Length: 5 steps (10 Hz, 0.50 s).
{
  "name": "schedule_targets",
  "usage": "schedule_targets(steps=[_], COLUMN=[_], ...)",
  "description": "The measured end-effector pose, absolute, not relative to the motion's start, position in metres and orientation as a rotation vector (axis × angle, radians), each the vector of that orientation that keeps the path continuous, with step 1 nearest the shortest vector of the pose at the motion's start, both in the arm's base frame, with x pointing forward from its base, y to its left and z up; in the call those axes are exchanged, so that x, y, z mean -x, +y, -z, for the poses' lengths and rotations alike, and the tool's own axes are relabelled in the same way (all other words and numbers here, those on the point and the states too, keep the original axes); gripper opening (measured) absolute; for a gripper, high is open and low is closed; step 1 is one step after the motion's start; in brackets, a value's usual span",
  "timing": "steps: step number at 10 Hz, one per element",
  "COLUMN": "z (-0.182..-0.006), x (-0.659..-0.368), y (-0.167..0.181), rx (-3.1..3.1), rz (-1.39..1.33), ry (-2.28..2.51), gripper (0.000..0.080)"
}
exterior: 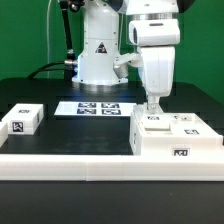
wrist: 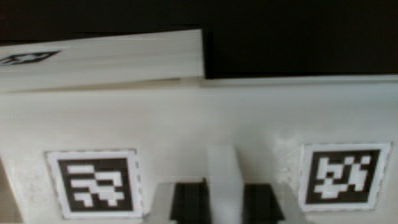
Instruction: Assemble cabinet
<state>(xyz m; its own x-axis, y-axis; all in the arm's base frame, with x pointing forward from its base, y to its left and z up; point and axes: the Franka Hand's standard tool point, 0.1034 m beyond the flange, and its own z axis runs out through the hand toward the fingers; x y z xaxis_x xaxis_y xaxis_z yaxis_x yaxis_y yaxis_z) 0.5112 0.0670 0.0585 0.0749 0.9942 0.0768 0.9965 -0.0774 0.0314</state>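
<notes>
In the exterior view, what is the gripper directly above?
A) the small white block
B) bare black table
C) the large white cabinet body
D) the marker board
C: the gripper sits at the top face of the cabinet body, at that view's right.

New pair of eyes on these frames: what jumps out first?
The white arm at the back, its claw at the top of the big white cabinet at the exterior view's right. A smaller tagged white block sits at that view's left; the marker board lies between.
</notes>
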Motion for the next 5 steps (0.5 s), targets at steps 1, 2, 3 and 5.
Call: schedule_targets(steps=[1, 2, 3, 5], z=[-0.058, -0.058, -0.059, -0.059], x=[-0.511, -0.512, -0.52, -0.537], y=[0.067, 0.067, 0.066, 0.065], rx=[2.281, 2.277, 2.269, 2.271], rz=[0.121, 0.116, 0.106, 0.124], ry=[-2.114, -2.115, -2.117, -2.117], gripper=[0.007, 0.007, 0.007, 0.007])
